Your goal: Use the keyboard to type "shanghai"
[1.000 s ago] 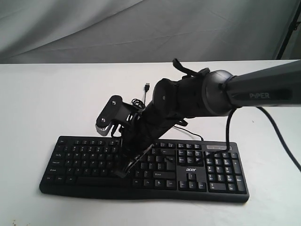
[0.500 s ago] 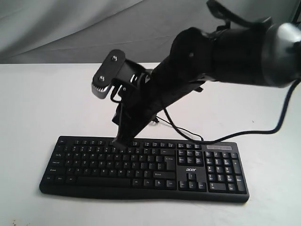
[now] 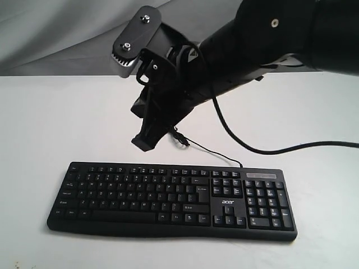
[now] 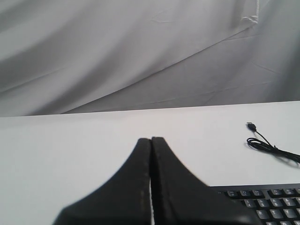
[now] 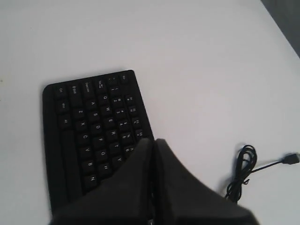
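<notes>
while the right pincer point(image 3: 147, 143) hangs closed, keyboard point(image 3: 168, 193) below it, not touching

From the left wrist we see only a corner of the keyboard point(image 4: 265, 202), cut by the frame's edge, and the cable point(image 4: 274, 149) runs out of frame too. From the right wrist the right gripper point(image 5: 153, 142), fingers pressed together, covers part of the keyboard, and we can read some of the keys. In the exterior view the arm point(image 3: 269, 39), cropped top and right, hides part of the cable.
</notes>
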Robot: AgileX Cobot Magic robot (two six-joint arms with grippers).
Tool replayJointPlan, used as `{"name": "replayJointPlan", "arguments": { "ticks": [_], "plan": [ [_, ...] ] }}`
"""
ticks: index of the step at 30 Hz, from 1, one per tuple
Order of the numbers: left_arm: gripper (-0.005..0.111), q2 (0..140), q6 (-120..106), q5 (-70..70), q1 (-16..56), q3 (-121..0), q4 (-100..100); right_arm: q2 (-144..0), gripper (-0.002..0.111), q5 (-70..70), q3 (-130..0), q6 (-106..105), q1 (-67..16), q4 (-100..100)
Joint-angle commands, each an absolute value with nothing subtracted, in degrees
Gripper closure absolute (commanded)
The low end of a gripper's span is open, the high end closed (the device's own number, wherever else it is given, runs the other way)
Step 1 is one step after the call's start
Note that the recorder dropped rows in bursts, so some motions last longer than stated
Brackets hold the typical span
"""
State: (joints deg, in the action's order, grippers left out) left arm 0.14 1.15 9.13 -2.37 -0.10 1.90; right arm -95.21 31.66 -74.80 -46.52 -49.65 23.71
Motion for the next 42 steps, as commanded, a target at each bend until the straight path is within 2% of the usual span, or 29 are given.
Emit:
{"name": "replayJointPlan", "arguments": {
  "ticks": [1,4,9,16,22,31,37,42],
  "plan": [
    [0.107,0.0,1.3,8.8,-2.0,0.0,1.9,-94.8,0.108,25.8,-74.5,-44.4,-49.1,26.1],
    [0.107,0.0,1.3,8.8,-2.0,0.0,1.9,-94.3,0.108,21.6,-74.7,-40.8,-48.9,27.1],
    [0.107,0.0,1.3,8.8,-2.0,0.0,1.9,-93.8,0.108,14.1,-74.7,-16.9,-45.4,25.4],
    [0.107,0.0,1.3,8.8,-2.0,0.0,1.9,-88.9,0.108,13.5,-71.8,-8.9,-43.4,16.1],
    [0.107,0.0,1.3,8.8,-2.0,0.0,1.9,-77.4,0.108,4.3,-61.8,-5.8,-40.9,9.7],
    [0.107,0.0,1.3,8.8,-2.0,0.0,1.9,-60.0,0.108,3.0,-43.7,-5.5,-21.1,9.6],
    [0.107,0.0,1.3,8.8,-2.0,0.0,1.9,-42.4,0.108,-4.2,-27.6,-6.2,-6.7,8.5],
    [0.107,0.0,1.3,8.8,-2.0,0.0,1.9,-28.2,0.108,-6.2,-16.6,-6.2,1.8,8.0]
  ]
}}
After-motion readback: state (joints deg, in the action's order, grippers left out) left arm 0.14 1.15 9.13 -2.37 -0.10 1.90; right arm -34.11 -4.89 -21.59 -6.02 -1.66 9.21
